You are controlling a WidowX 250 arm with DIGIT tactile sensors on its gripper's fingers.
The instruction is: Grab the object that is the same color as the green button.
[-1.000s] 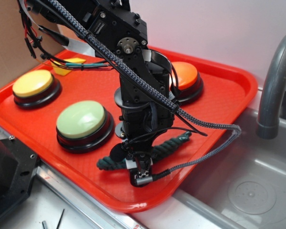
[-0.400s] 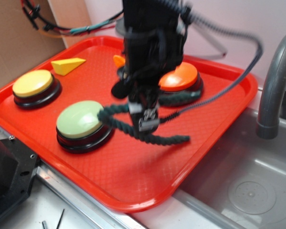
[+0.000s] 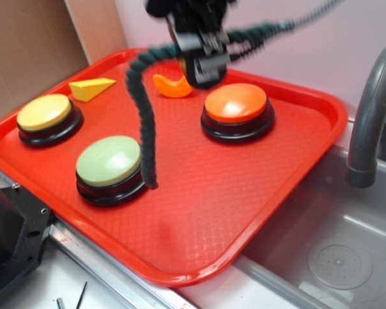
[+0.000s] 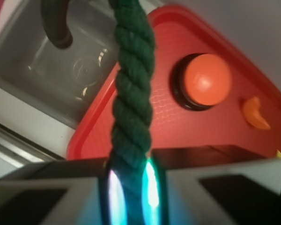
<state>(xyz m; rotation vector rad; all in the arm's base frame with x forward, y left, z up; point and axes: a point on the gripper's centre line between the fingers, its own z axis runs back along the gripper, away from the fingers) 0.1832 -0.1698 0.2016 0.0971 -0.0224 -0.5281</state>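
- Exterior view: pincer (image 3: pixel 202 55) sits at the top centre of the frame, raised well above the red tray (image 3: pixel 257 193), and is motion-blurred.
- Pincer is pinching the dark green rope (image 3: pixel 143 122). The wrist view shows the rope (image 4: pixel 131 108) clamped between the 2 pads at the bottom centre, with a bright glare on either side of it.
- Rope location: held up in the air. 1 long end hangs down from the pincer, curving left and then dropping; its tip reaches just beside the right edge of the green button (image 3: pixel 109 168). I cannot tell whether the tip touches the tray. A shorter end sticks out toward the upper right of the frame.
- Green button stands in the lower left of the tray, with a pale green dome on a black base.
- Yellow button (image 3: pixel 48 118) is at the far left of the tray; orange button (image 3: pixel 237 111) is right of centre.
- Yellow wedge (image 3: pixel 92 88) lies in the upper left of the tray; orange crescent (image 3: pixel 172 86) lies just below the pincer in the frame.
- Grey sink (image 3: pixel 334 257) fills the lower right, with a dark faucet (image 3: pixel 370 103) at the right edge.
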